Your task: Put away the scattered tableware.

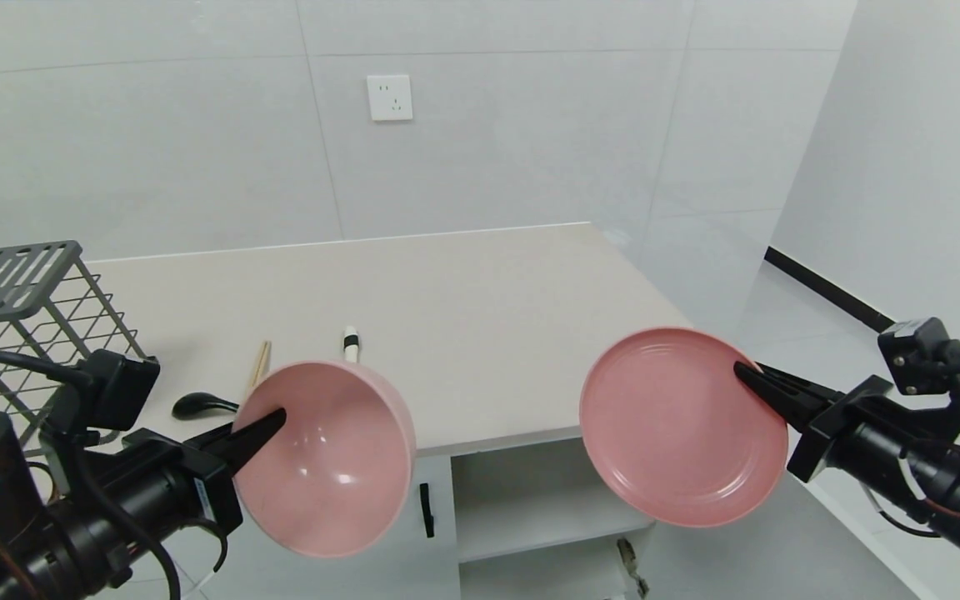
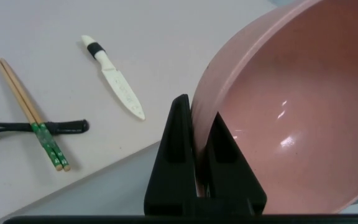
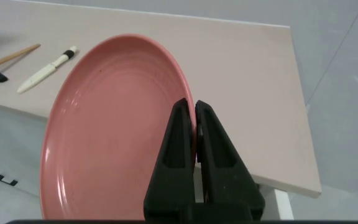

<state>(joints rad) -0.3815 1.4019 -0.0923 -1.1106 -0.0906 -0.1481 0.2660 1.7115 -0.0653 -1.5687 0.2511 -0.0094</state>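
Bowl [image 1: 338, 467] lower left, plate [image 1: 680, 433] lower right: we hold each by the rim only, left gripper [image 1: 276, 417] and right gripper [image 1: 742, 371] closed on them; either could pivot and slip.

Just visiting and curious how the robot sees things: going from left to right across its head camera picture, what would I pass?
Wire rack → black spoon → pink bowl → pink plate.

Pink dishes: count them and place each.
2. The bowl is clamped by its rim in the left tool, the plate in the right tool. No others seen.
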